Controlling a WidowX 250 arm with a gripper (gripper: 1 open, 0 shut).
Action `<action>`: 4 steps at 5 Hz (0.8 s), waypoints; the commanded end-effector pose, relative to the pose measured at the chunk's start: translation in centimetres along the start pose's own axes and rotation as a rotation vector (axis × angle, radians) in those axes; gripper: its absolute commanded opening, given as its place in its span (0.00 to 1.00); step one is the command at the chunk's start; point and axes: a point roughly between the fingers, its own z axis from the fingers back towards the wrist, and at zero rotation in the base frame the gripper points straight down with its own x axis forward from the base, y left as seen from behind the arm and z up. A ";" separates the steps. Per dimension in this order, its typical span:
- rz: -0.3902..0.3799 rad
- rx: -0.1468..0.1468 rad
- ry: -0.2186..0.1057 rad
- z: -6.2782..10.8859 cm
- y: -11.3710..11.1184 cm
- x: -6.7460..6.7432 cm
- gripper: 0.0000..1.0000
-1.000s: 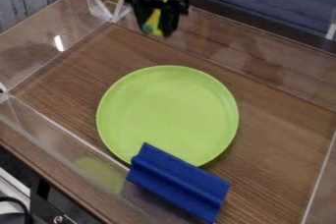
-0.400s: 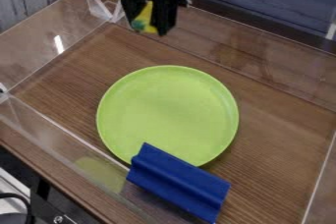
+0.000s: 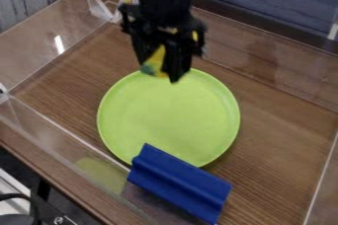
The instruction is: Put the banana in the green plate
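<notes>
The gripper [image 3: 161,59] is closed on the banana [image 3: 154,60], holding it above the green plate [image 3: 169,118] near its 12 o'clock rim. If it lets go here, I think the banana may roll off onto the bench [image 3: 284,111].
</notes>
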 end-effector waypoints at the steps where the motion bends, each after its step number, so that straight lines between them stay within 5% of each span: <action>1: -0.029 0.016 -0.030 -0.9 -1.1 -0.3 0.00; 4: -0.046 0.045 0.011 -6.4 -2.0 -0.2 0.00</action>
